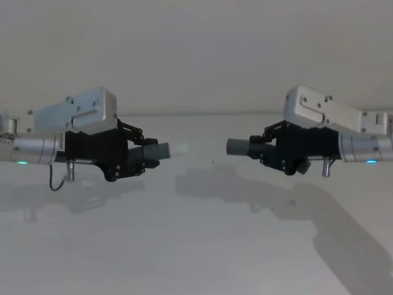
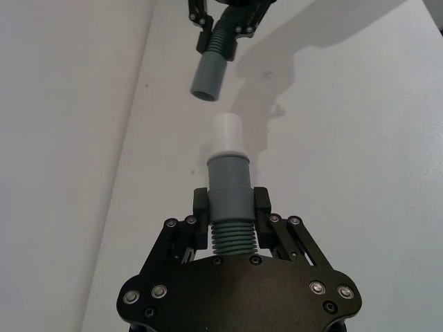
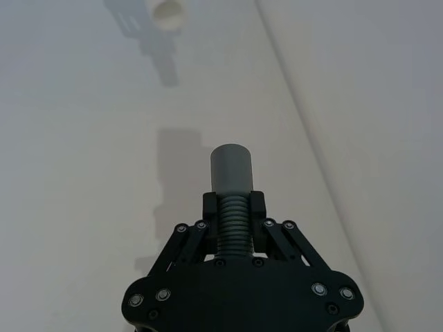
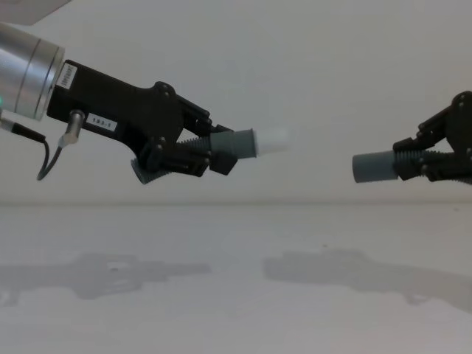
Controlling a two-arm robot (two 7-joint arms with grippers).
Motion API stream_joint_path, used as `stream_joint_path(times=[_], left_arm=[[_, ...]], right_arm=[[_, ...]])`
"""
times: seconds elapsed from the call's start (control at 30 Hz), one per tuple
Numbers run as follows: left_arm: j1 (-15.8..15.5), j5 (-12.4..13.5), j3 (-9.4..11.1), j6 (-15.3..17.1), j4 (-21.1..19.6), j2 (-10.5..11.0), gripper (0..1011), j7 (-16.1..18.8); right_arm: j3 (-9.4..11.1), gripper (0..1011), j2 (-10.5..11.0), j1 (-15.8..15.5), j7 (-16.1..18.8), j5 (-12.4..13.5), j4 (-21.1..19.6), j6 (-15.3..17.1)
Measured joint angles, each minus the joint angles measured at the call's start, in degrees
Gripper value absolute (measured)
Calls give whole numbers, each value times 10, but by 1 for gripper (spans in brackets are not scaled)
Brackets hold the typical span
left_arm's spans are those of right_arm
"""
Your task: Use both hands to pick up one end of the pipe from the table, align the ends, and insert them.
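Observation:
Both hands hover above the white table (image 1: 196,246), facing each other. My left gripper (image 1: 150,155) is shut on the smooth collar of one grey pipe piece (image 1: 158,150), whose white tip (image 1: 180,149) points toward the right hand. My right gripper (image 1: 261,147) is shut on the other grey piece (image 1: 238,147), its hollow mouth turned toward the left hand. A small gap separates the two ends. In the chest view the white tip (image 4: 271,140) sits a little higher than the grey mouth (image 4: 358,167). In the left wrist view the far piece (image 2: 208,75) is slightly off-axis from the tip (image 2: 227,133).
A pale wall (image 1: 196,49) rises behind the table's far edge. The arms' shadows (image 4: 346,269) fall on the bare tabletop below.

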Motion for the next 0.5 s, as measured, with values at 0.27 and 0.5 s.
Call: stream_joint_path(times=[0.27, 0.5], left_arm=[[0, 0, 0, 0, 0, 0, 344, 0], [0, 0, 0, 0, 0, 0, 344, 0]], right_arm=[[0, 244, 9, -11, 5, 16, -16, -1], [2, 242, 10, -15, 5, 30, -28, -6]])
